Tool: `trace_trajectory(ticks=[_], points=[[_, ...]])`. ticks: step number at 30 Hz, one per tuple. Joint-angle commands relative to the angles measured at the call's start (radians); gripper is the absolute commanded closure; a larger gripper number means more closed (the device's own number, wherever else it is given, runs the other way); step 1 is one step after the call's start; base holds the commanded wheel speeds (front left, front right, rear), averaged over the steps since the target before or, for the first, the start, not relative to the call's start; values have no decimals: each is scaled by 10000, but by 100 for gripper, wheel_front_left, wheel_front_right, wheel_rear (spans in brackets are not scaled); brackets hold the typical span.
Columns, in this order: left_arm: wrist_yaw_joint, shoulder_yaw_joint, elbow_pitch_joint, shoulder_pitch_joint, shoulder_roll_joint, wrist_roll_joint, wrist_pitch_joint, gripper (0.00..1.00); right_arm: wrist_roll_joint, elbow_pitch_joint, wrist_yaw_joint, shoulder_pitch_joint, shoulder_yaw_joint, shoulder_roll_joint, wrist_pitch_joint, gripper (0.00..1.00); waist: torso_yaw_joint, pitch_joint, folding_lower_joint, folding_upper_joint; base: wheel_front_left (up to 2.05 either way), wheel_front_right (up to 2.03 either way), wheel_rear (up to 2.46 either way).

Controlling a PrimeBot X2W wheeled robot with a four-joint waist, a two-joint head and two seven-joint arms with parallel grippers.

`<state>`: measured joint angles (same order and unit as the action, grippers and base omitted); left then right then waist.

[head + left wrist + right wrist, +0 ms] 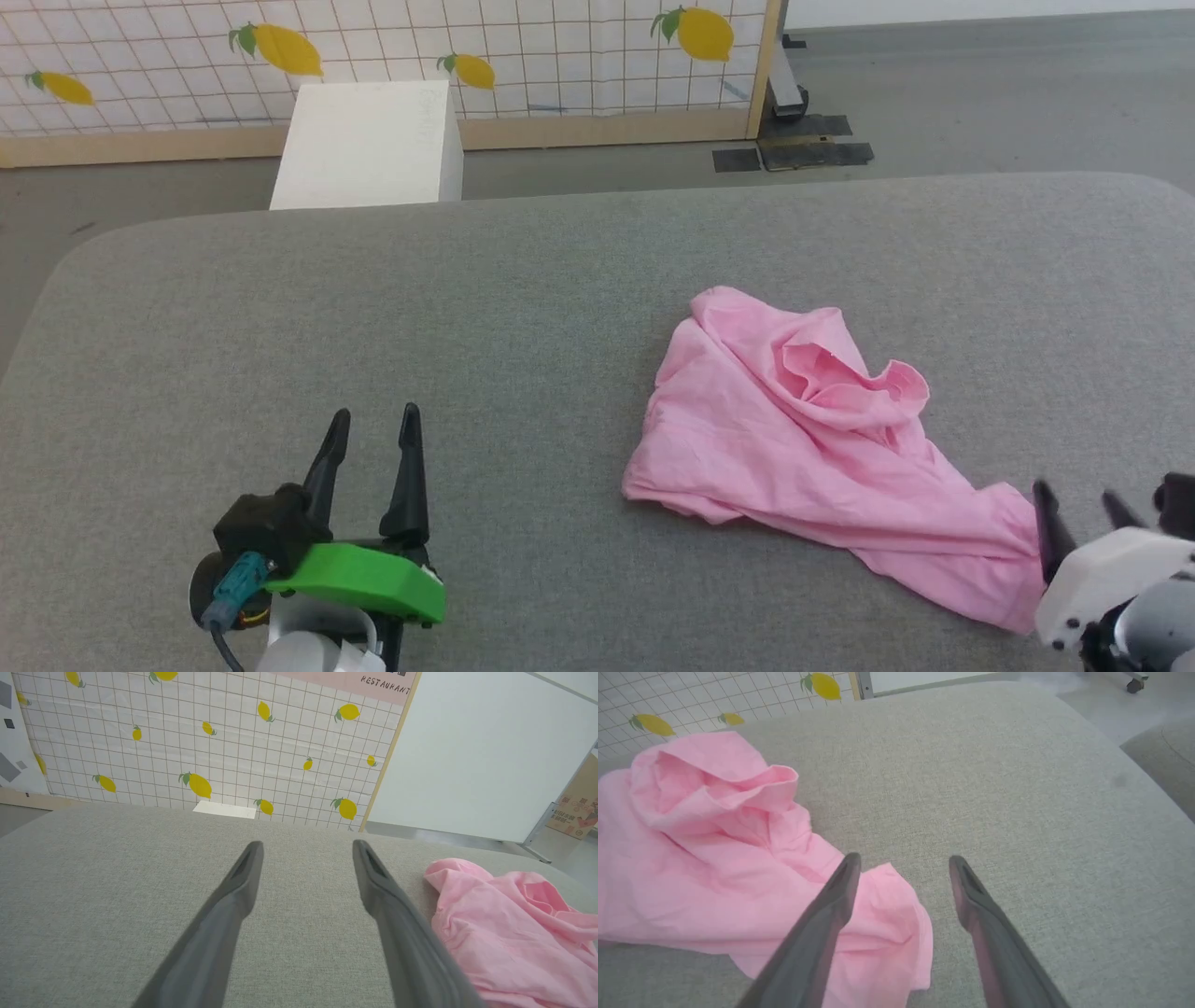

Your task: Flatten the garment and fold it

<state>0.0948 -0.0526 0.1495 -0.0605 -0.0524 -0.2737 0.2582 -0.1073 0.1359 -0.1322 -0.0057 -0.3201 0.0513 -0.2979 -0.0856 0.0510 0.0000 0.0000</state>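
Wide grey padded surface point(467, 308). Crumpled on its right half, the pink garment point(803, 439), bunched and unfolded. Well apart at lower left, left gripper point(373, 415), 2 fingers spread, empty. At the garment's near corner, right gripper point(1074, 495), fingers parted, clamping nothing.

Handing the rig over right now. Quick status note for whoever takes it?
Left hand: open, empty, over the grey surface, left of the garment.
Right hand: open, at the garment's near right corner, one finger over the cloth, nothing gripped.
The garment: crumpled heap, right of centre.
Done: nothing yet.
To do: grip, spread flat, fold.
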Motion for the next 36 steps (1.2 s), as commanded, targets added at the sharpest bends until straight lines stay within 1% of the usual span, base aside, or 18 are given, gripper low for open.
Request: trace_trajectory(ticks=[1,3,6,9,11,14,17,20,25,27,30,31,32,34,36], points=[[34,-41,42,-61,22,12,36,0,-37,-211,15,-236,22,-9,538,0,-3,45,0,0,0,0,0],[50,-271,101,-222,22,-138,36,0,57,-502,15,-274,140,-9,1362,0,14,109,0,0,0,0,0],[75,-1148,492,-682,22,-415,36,0,71,-711,15,-253,373,-10,2219,0,26,216,0,0,0,0,0],[23,-2237,1139,-1353,22,-815,-8,0,-68,-755,15,-208,651,-10,2574,0,-30,313,0,0,0,0,0],[-190,-2951,1691,-1890,22,-1206,-328,0,-157,-693,15,-185,851,-10,2642,0,-110,371,0,0,0,0,0],[-668,-3962,2541,-2667,22,-1852,-1282,0,-268,-603,15,-234,1133,-10,2712,0,-320,484,0,0,0,0,0],[-985,-4801,3209,-3355,22,-2478,-2235,0,-338,-527,15,-286,1417,-10,2759,0,-544,576,0,0,0,0,0],[-1293,-5468,3769,-3795,22,-2952,-3310,0,-421,-455,15,-325,1553,-10,2791,0,-694,645,0,0,0,0,0],[-1854,-6348,4532,-4297,22,-3285,-4984,0,-472,-412,15,-349,1615,-10,2871,0,-824,712,0,0,0,0,0],[-1938,-6692,4720,-4373,22,-3451,-5721,0,-511,-415,15,-335,1654,-10,2872,0,-805,723,0,0,0,0,0],[-1883,-7109,4817,-4413,22,-3770,-6660,0,-599,-414,15,-312,1715,-10,2860,0,-734,725,0,0,0,0,0],[-1823,-7294,4822,-4462,22,-3827,-6958,55,-638,-411,15,-321,1735,-10,2863,0,-691,726,0,0,0,0,0],[-1811,-7355,4789,-4503,22,-3835,-6992,98,-669,-399,15,-339,1741,-10,2871,0,-663,729,0,0,0,0,0],[-1859,-7356,4690,-4621,15,-3720,-6630,100,-703,-382,15,-381,1756,-10,2904,0,-582,728,0,0,0,0,0],[-2116,-7141,4562,-4732,-60,-3522,-5798,100,-732,-385,15,-386,1764,-10,2926,0,-479,698,0,0,0,0,0]])
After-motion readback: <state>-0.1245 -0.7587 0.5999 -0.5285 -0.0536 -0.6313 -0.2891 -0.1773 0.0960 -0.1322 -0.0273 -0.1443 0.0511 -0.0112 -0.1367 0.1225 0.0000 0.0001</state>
